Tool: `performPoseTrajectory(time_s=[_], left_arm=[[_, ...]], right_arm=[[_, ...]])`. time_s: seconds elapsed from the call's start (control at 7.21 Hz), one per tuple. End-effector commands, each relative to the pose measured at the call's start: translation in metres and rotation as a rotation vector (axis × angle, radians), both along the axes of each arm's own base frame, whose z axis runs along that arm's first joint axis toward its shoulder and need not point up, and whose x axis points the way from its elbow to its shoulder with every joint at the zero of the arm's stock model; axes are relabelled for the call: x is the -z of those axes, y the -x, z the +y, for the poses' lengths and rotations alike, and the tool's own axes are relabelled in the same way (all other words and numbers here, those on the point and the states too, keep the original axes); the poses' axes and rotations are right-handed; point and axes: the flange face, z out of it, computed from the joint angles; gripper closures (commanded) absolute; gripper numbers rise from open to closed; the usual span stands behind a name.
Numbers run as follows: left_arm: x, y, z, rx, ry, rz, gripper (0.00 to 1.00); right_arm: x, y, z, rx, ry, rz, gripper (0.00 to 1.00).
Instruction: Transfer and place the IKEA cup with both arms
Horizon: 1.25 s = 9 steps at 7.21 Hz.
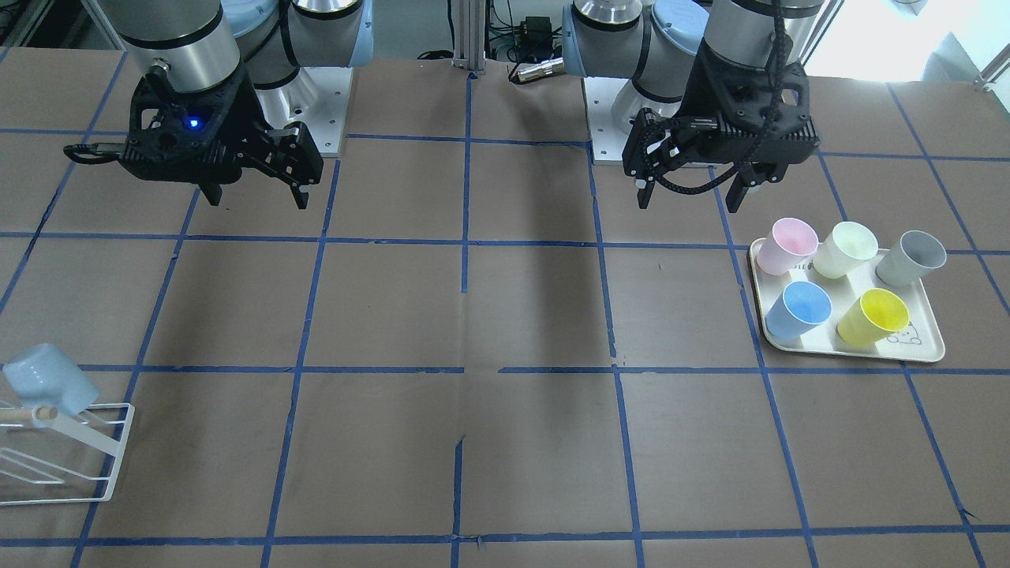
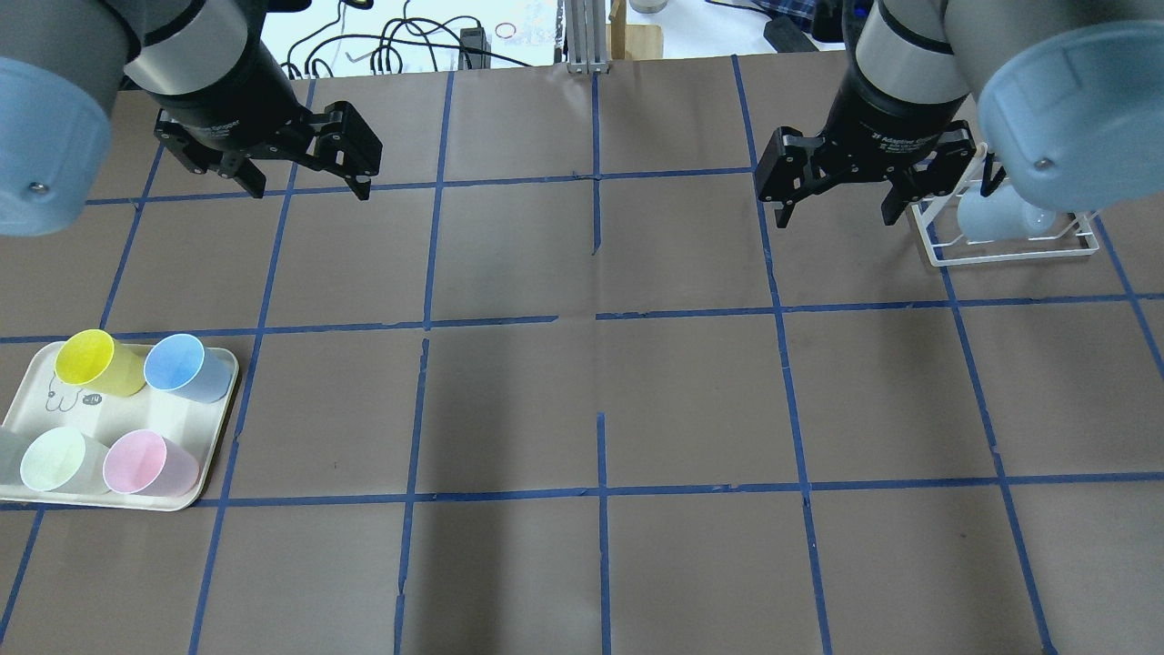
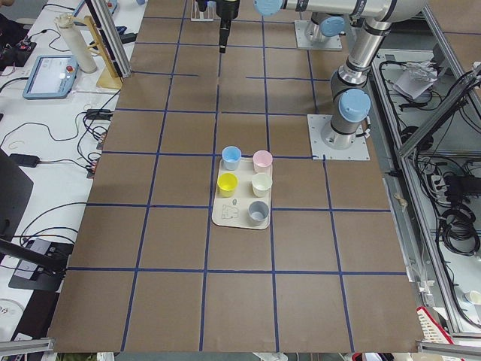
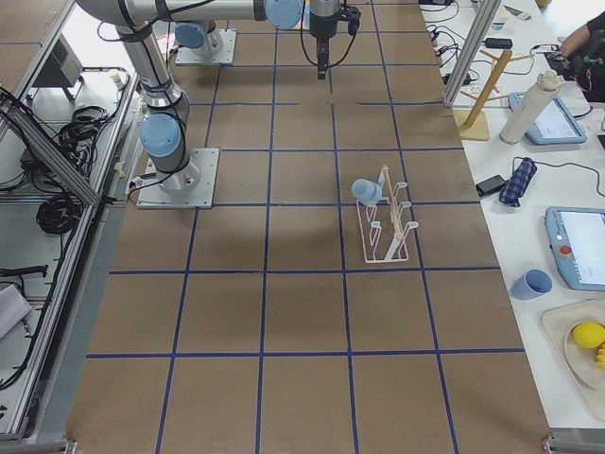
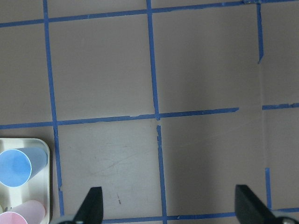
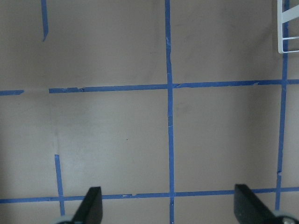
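The IKEA cup (image 1: 49,380), pale icy blue, hangs tilted mouth-down on a peg of a white wire rack (image 1: 87,446). It also shows in the overhead view (image 2: 996,218) and the right side view (image 4: 367,191). My right gripper (image 2: 835,214) is open and empty above the table, just left of the rack in the overhead view; in the front view (image 1: 256,196) it is far behind the cup. My left gripper (image 2: 309,186) is open and empty; in the front view (image 1: 689,196) it hovers just behind the tray. Both wrist views show bare table between spread fingers.
A cream tray (image 1: 931,351) on my left side holds a deeper blue cup (image 1: 798,309), a pink cup (image 1: 787,244), a pale green cup (image 1: 846,248), a yellow cup (image 1: 872,315) and a grey cup (image 1: 911,258). Brown table with blue tape grid (image 2: 600,400).
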Motion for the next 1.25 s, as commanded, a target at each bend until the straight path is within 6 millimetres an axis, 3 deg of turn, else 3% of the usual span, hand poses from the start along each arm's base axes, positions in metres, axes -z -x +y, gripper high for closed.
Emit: performPoseTrajectory(time_s=[0.0, 0.14, 0.42, 0.83, 1.11], left_arm=[[0.001, 0.001, 0.007, 0.003, -0.004, 0.0, 0.0], [-0.005, 0.001, 0.007, 0.001, 0.008, -0.001, 0.0], [0.01, 0.003, 0.001, -0.04, -0.021, 0.003, 0.0], [0.002, 0.001, -0.002, -0.063, -0.002, 0.008, 0.0], [0.01, 0.002, 0.003, -0.062, -0.019, 0.004, 0.0]], right_arm=[[0.0, 0.0, 0.001, 0.002, -0.001, -0.001, 0.0], [-0.001, 0.0, 0.0, 0.0, 0.001, -0.001, 0.0], [0.001, 0.0, -0.001, 0.0, -0.001, 0.001, 0.0], [-0.001, 0.0, 0.0, 0.002, 0.002, -0.001, 0.0], [0.001, 0.001, -0.002, 0.0, 0.002, -0.001, 0.0]])
